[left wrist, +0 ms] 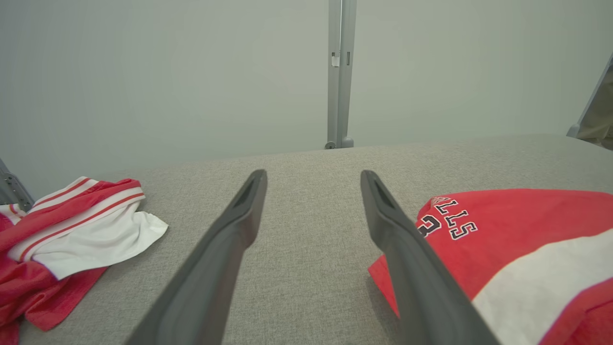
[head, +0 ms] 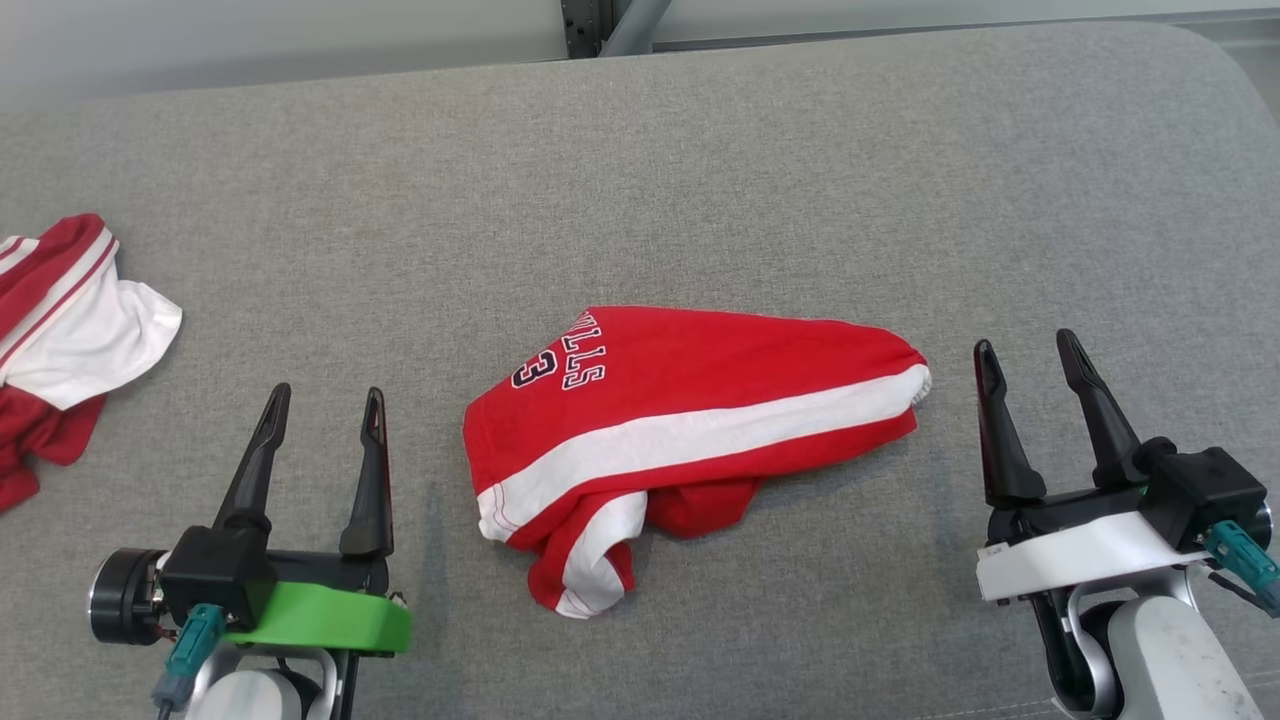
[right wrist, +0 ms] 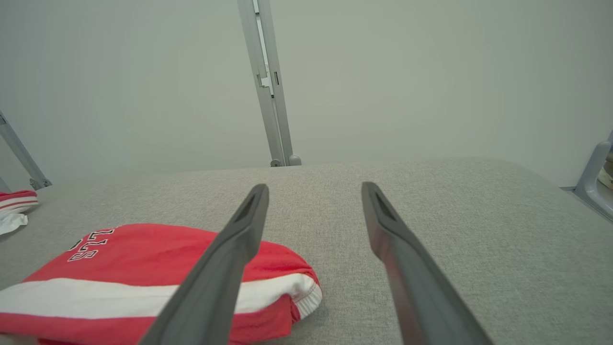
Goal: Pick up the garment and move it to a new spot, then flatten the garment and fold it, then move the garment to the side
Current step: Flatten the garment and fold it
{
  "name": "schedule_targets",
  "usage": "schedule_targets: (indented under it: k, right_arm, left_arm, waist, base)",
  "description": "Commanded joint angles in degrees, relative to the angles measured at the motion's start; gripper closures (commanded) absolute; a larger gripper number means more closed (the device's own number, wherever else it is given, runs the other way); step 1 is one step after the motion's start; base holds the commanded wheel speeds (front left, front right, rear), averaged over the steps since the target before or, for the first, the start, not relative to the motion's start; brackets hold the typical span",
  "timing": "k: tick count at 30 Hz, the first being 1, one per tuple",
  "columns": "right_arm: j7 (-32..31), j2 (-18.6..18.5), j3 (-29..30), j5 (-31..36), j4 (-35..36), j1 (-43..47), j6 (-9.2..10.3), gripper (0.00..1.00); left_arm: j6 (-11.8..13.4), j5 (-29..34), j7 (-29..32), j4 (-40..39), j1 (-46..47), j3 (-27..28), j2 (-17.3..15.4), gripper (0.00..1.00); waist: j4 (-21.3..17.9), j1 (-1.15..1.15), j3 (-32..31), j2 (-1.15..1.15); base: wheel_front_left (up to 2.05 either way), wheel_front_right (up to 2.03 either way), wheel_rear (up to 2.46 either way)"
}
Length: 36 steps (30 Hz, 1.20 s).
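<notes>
Nearest the robot, the left gripper [head: 329, 392], two long dark fingers on a green plastic bracket, hovers at the lower left with its fingers spread apart and nothing between them; the right gripper [head: 1026, 340], the same dark fingers on a white plastic bracket, sits at the lower right, likewise parted and empty; both point away from the robot.

Between the two, touching neither, lies the crumpled red fabric garment [head: 690, 400] with a broad white stripe; dark white-edged lettering and a numeral 3 show near its far left corner; its near left end is bunched and tucked under, and its right end tapers to a rounded, white-trimmed hem.

Further left, well apart from it, a rumpled red-and-white striped cloth [head: 60, 330] lies at the edge of the head view.

Everything rests on a flat grey woven padded surface [head: 700, 180], smooth and unwrinkled, rounded at its far right corner.

Beyond its far edge stands a plain pale grey-green wall [left wrist: 143, 72]; a grey metal upright post [left wrist: 339, 72] meets the surface's far edge near the middle; slanted grey metal struts show at the sides of the wrist views.
</notes>
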State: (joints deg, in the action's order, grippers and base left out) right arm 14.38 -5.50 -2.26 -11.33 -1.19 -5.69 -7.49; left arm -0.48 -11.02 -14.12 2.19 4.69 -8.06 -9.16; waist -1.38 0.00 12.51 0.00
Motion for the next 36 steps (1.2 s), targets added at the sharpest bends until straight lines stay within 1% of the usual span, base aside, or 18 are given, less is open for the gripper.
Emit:
schedule_targets:
  k: [1, 4, 10, 16, 17, 26, 27, 28, 29, 30, 31, 36]
  right_arm:
    - [0.1, -0.2, 0.2, -0.3, -0.1, -0.3, 0.0, 0.0]
    - [0.1, -0.3, 0.6, -0.4, -0.2, -0.5, 0.0, 0.0]
    - [-0.5, -0.5, 0.8, -0.4, -0.3, -0.4, 0.0, 0.0]
    - [-0.7, -0.5, 1.0, -0.6, -0.4, -0.4, 0.0, 0.0]
    - [-0.9, -0.4, 0.8, -0.7, -0.4, -0.6, 0.0, 0.0]
    - [-0.7, -0.2, 0.4, -1.0, -1.0, -1.3, 0.0, 0.0]
    - [-0.7, -0.2, 0.5, -1.1, -1.0, -1.2, 0.0, 0.0]
    - [-0.6, -0.1, 0.5, -1.1, -1.1, -1.2, 0.0, 0.0]
    - [-0.6, -0.1, 0.6, -1.1, -1.1, -1.2, 0.0, 0.0]
    - [-0.6, -0.1, 0.7, -1.1, -1.2, -1.1, 0.0, 0.0]
    - [-0.7, 0.0, 0.8, -1.1, -1.3, -1.1, 0.0, 0.0]
    - [-1.4, 0.0, 2.1, -0.8, -2.3, -0.5, 0.0, 0.0]
  left_arm:
    - [0.3, -0.4, 0.0, 0.0, 0.4, 0.0, -0.3, 0.0]
    - [-0.7, -1.7, 1.4, 0.3, 0.1, -0.7, 0.2, 0.0]
    - [-3.7, -6.8, 10.2, 0.3, -2.1, -3.1, 1.2, 0.0]
    - [-5.7, -17.5, 20.5, -2.6, -5.9, -5.0, 2.5, 0.0]
    - [-6.1, -20.7, 23.0, -3.7, -6.4, -5.5, 2.4, 0.0]
    - [-6.8, -30.9, 28.2, -4.5, -6.1, -6.7, 2.0, 0.0]
    - [-6.9, -31.6, 28.4, -4.6, -6.0, -6.9, 1.8, 0.03]
    - [-6.9, -33.2, 28.7, -4.6, -6.1, -7.1, 2.0, 0.23]
    - [-7.0, -34.2, 28.5, -4.9, -5.9, -7.2, 2.2, 0.61]
    - [-7.0, -34.5, 28.3, -5.0, -5.6, -7.1, 1.9, 0.9]
    - [-7.0, -34.5, 28.0, -4.9, -5.4, -7.2, 1.4, 1.0]
    - [-7.1, -34.5, 25.9, -4.7, -4.8, -7.5, 0.3, 1.0]
  waist:
    - [0.0, 0.0, 0.0, 0.0]
    - [0.1, 0.0, 0.3, 0.0]
    - [0.8, 0.0, 1.0, 0.0]
    - [1.4, 0.0, 1.3, 0.0]
    - [1.6, 0.0, 1.5, 0.0]
    - [0.8, 0.0, 2.0, 0.0]
    - [0.7, 0.0, 2.0, 0.0]
    - [0.6, 0.0, 2.1, 0.0]
    - [0.5, 0.0, 2.1, 0.0]
    - [0.3, 0.0, 2.1, 0.0]
    - [0.2, 0.0, 2.1, 0.0]
    - [-0.1, 0.0, 2.1, 0.0]
  base:
    - [0.0, 0.0, 0.0]
    - [0.0, 0.0, 0.0]
    - [0.0, 0.0, 0.0]
    - [0.0, 0.0, 0.0]
    - [0.0, 0.0, 0.0]
    - [0.0, 0.0, 0.0]
    - [0.0, 0.0, 0.0]
    - [0.0, 0.0, 0.0]
    - [0.0, 0.0, 0.0]
    - [0.0, 0.0, 0.0]
    - [0.0, 0.0, 0.0]
    - [0.0, 0.0, 0.0]
